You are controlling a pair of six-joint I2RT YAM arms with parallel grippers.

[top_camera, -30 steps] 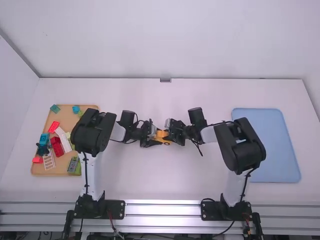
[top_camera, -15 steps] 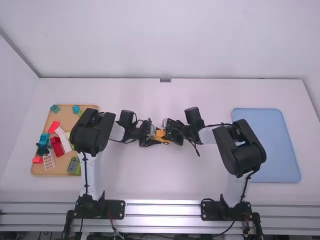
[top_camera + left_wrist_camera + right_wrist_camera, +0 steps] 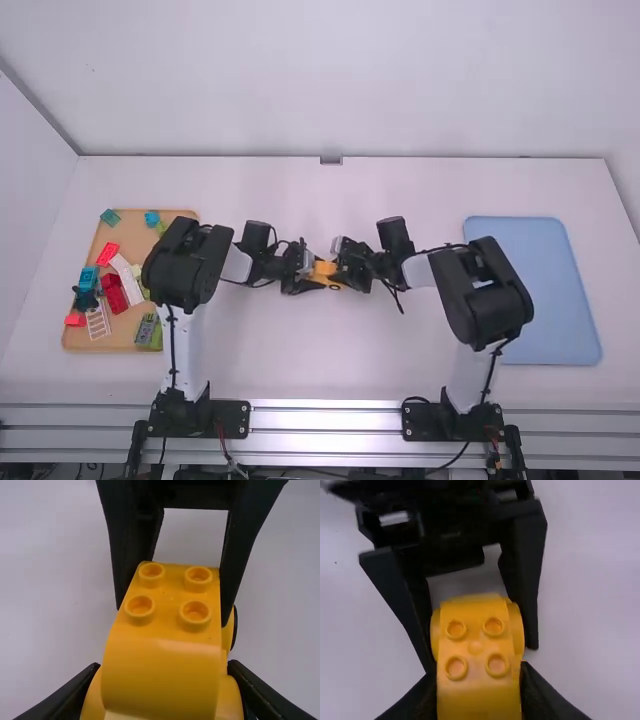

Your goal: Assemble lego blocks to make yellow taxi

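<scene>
Left claw (image 3: 316, 276) is closed onto the yellow block assembly (image 3: 160, 677), its fingers parted only by the width of what it grips, and right claw is opening around the assembly. In the left wrist view, the left claw (image 3: 162, 680) has its fingertips against the two sides of the rounded yellow part. The right wrist view shows the right claw (image 3: 477, 682) with a fingertip at each side of the studded end.

Yellow block assembly sits between the two arms, near the middle of the tabletop (image 3: 330, 360). Four round studs top its flat end, a smooth curved face slopes away from them, and a black wheel (image 3: 234, 627) shows at one side.

Well to the left of the yellow block assembly lies a tan tray (image 3: 118, 334) of loose pieces: a red block (image 3: 107, 254), a teal block (image 3: 88, 278), a long white piece (image 3: 127, 280), a white ladder-like piece (image 3: 97, 319) and a green piece (image 3: 156, 338). A small blue block (image 3: 152, 218) is toward that tray's far edge. Well to the right of the yellow block assembly is a light blue mat or tray (image 3: 555, 300).
</scene>
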